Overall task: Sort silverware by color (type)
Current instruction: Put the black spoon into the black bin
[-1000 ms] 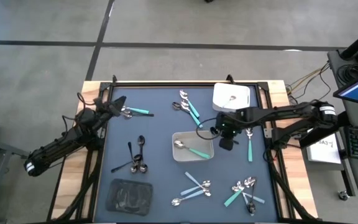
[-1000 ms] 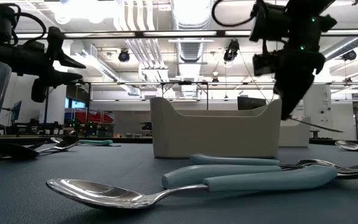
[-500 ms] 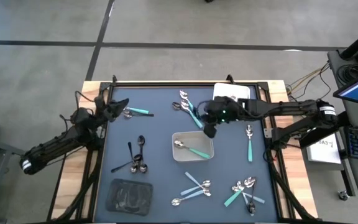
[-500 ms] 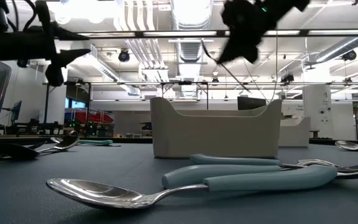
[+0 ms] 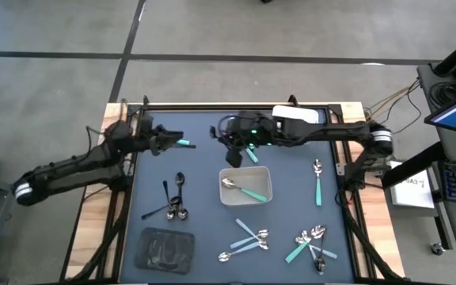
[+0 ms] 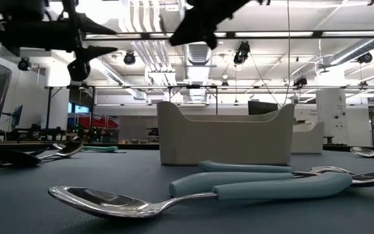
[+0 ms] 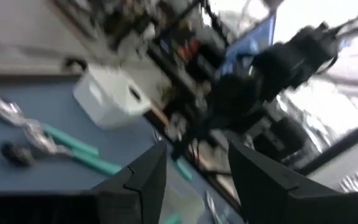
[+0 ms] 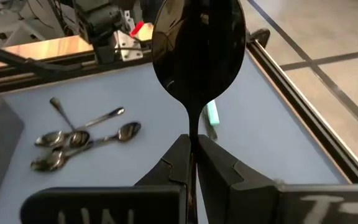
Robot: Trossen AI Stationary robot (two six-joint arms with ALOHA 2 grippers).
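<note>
The right gripper (image 8: pixel 191 163) was pinched shut on the thin handle of an all-black spoon (image 8: pixel 197 43), carried high over the far middle of the blue table (image 5: pixel 204 237), near the teal-handled spoons (image 5: pixel 248 150) beside the square grey tray (image 5: pixel 246 185). With so narrow a hold the spoon could twist or slip out, likely among the wrong colour. The left gripper (image 7: pixel 191 180) hung spread and empty over the far left corner, just above a teal-handled piece (image 5: pixel 179 142); the two arms were near enough that a reach toward the black cluster (image 5: pixel 174 202) risked a brush. From overhead the spoon itself could not be picked out against the dark arm, and the left wrist view was blurred.
</note>
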